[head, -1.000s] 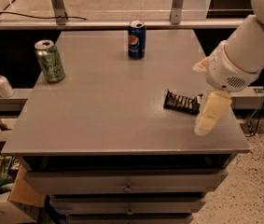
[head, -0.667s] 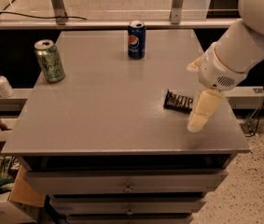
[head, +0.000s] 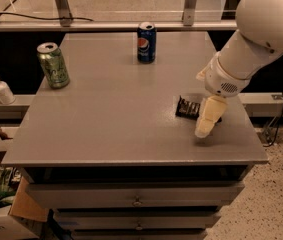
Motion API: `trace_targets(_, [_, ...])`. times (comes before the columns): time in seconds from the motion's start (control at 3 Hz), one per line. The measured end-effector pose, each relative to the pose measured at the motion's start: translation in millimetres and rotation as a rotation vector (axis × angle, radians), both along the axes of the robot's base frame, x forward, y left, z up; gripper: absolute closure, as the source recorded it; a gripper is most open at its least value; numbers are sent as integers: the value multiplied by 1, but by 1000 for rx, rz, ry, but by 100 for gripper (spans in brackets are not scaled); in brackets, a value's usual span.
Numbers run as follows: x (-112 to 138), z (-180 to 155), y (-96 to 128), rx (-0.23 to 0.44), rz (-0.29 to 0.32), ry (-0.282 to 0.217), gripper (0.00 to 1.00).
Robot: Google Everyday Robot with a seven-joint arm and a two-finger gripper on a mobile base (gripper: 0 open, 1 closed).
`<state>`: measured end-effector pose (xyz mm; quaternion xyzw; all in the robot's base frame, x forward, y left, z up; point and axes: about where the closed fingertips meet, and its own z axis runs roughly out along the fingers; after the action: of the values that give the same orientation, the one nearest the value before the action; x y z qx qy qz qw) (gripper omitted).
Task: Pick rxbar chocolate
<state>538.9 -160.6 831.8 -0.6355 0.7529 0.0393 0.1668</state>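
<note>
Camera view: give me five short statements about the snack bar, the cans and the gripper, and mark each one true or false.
1. The snack bar lies flat on the right part of the table. True.
2. The blue can stands at the table's front edge. False: it stands near the far edge.
3. The gripper hangs over the table's front right part, covering the snack bar's right end in this view. True.
4. The green can lies on its side. False: it stands upright near the left edge.
5. The gripper holds the snack bar in the air. False: the bar rests on the table.
</note>
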Motion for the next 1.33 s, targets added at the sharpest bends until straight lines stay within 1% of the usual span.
trace_targets(0.33, [9, -12, -1, -6, -7, 18, 18])
trace_targets(0.67, [15, -17, -3, -5, -10, 28, 41])
trace_targets(1.33, [17, -10, -4, -5, -14, 29, 87])
